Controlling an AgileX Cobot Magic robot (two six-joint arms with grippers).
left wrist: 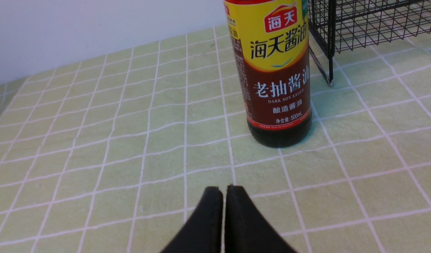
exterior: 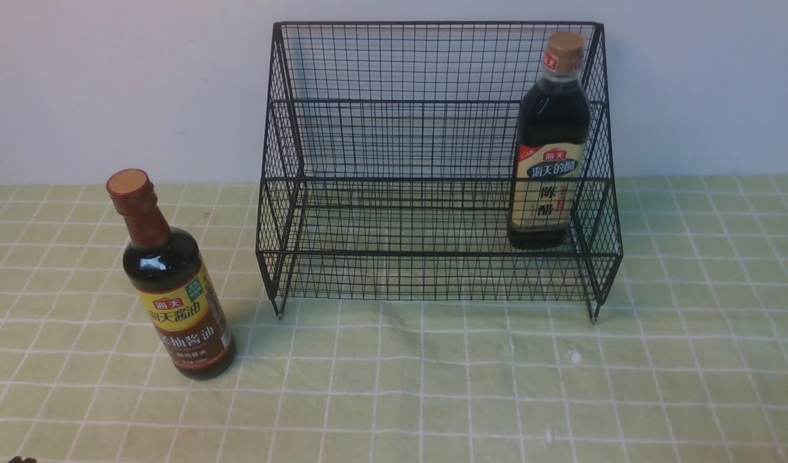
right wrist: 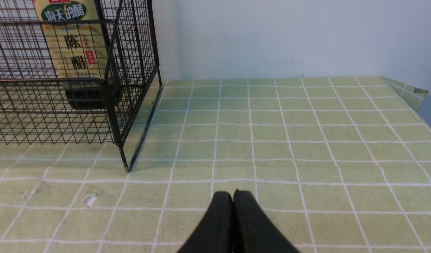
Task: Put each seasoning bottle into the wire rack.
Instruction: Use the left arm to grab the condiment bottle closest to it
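Left wrist view: soy bottle [left wrist: 277, 88] stands upright on the table just ahead of my left claw [left wrist: 224, 190], beside the rack [exterior: 278, 193], so left arm's nearer. The vinegar bottle [exterior: 548, 161] is already in the rack. Left claw and right claw [right wrist: 233, 195] are both pinched together, empty.

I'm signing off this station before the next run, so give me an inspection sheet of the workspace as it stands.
Surface: green checked tablecloth, lying flat.
Job's things: black wire rack at the back; vinegar bottle upright in its lower tier, right end; dark soy sauce bottle upright on the cloth, left of the rack, outside it.
Clutter: small white specks on the cloth in front of the rack.
Tools: left tool shut, empty, short of the soy bottle; right tool shut, empty.
Cables: nothing seen.
Surroundings: plain pale wall behind.
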